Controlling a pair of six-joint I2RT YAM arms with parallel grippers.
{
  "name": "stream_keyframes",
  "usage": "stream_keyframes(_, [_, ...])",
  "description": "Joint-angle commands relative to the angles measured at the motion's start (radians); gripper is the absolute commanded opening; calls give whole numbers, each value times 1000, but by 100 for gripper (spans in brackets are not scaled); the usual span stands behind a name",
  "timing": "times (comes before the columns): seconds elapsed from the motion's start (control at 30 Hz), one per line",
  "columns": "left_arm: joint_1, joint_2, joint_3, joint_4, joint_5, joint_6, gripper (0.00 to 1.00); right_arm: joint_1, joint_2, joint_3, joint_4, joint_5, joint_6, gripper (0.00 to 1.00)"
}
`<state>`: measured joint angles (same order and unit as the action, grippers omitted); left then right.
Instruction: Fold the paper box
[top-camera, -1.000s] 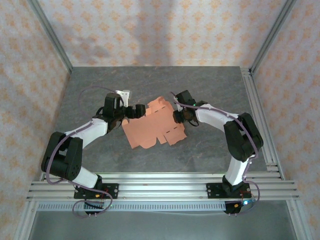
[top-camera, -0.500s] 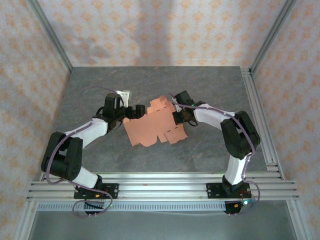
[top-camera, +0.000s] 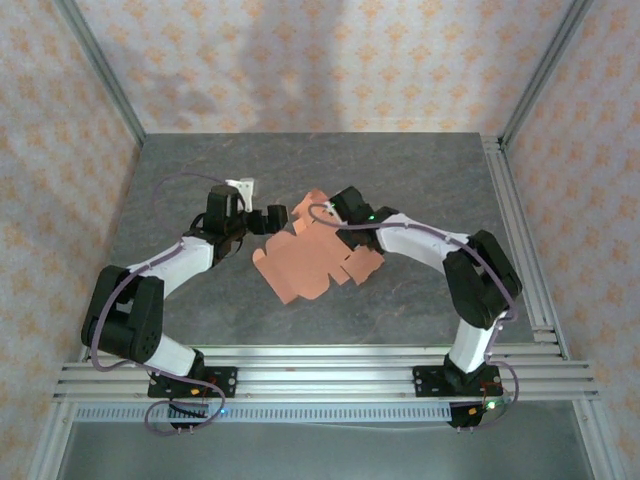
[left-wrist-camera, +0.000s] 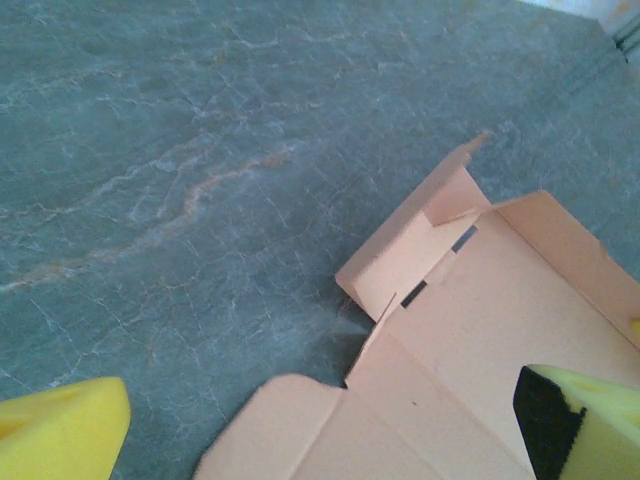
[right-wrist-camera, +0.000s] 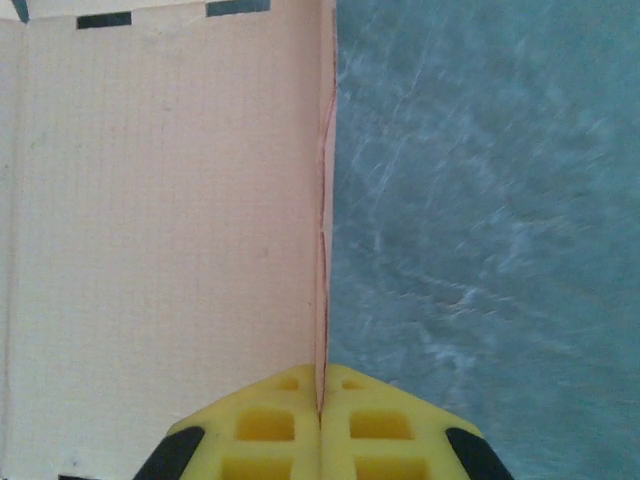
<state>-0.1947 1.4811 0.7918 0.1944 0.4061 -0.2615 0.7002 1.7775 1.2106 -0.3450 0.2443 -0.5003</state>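
The paper box (top-camera: 310, 262) is a flat salmon-orange die-cut sheet with tabs, lying mid-table between the two arms. My right gripper (top-camera: 330, 215) is shut on the sheet's far right edge, and that flap is lifted. In the right wrist view the yellow pads (right-wrist-camera: 285, 425) meet on the thin edge of the paper box (right-wrist-camera: 170, 230). My left gripper (top-camera: 268, 218) stands open at the sheet's far left corner. In the left wrist view its fingers (left-wrist-camera: 60, 430) straddle the paper box (left-wrist-camera: 470, 320), whose small side flap stands partly raised.
The grey marbled tabletop (top-camera: 200, 170) surrounds the sheet. Metal frame rails run along the right side (top-camera: 515, 230) and the near edge (top-camera: 320, 370). Patterned walls close off the back and sides.
The right gripper closed on the sheet's edge and rose a little and twisted, lifting that flap and turning the sheet. The left gripper stayed open, almost in place.
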Motion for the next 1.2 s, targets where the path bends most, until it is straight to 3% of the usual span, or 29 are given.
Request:
stream_keyframes(0.0, [23, -31, -9, 33, -41, -33, 100, 57, -10, -21, 126, 348, -282, 0])
stream_keyframes(0.1, [45, -24, -20, 37, -38, -43, 100, 100, 2, -72, 308, 466, -454, 0])
stream_keyframes(0.27, [75, -2, -37, 60, -14, -77, 100, 143, 27, -166, 652, 550, -746, 0])
stream_keyframes(0.4, [84, 39, -18, 53, 11, -74, 100, 151, 63, -240, 952, 543, -978, 0])
stream_keyframes(0.6, [87, 124, 50, 5, 6, -73, 92, 154, 120, -317, 1305, 473, -1209, 0])
stream_keyframes(0.97, [124, 363, 260, -52, 12, -99, 87, 170, 78, -350, 1288, 432, -1157, 0])
stream_keyframes(1.17, [144, 511, 444, -125, 116, -99, 85, 171, 47, -371, 1248, 417, -1125, 0])
